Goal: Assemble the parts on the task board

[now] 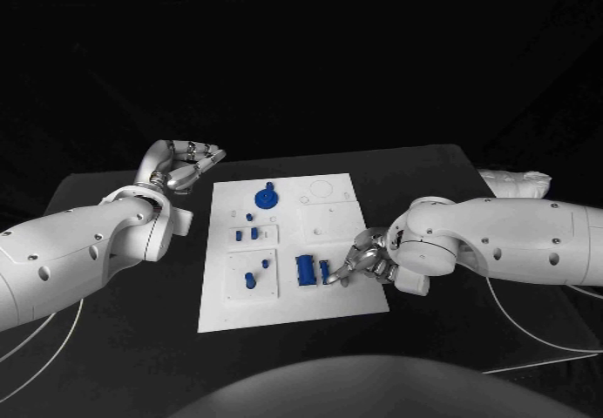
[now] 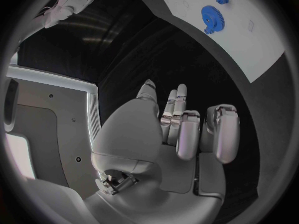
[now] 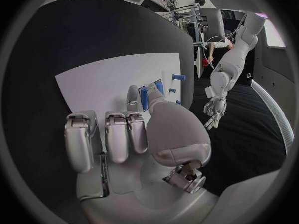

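Black table [image 1: 125,331] fills the head view, with the white task board [image 1: 333,300] laid at centre. At upper left, the left hand [image 1: 186,164] is held off the board, fingers curled, nothing held. At centre right, the right hand [image 1: 364,261] is held above the board near the blue parts [image 1: 306,269]; whether one is gripped cannot be told

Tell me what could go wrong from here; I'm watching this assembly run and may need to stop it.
The right hand works at the task board's near right part, fingers at a small blue piece beside the blue block; whether it grips the piece is unclear, so it could slip or tip. A push there might also slide the board, since the left hand hangs off its far left corner, holding nothing and not steadying it.
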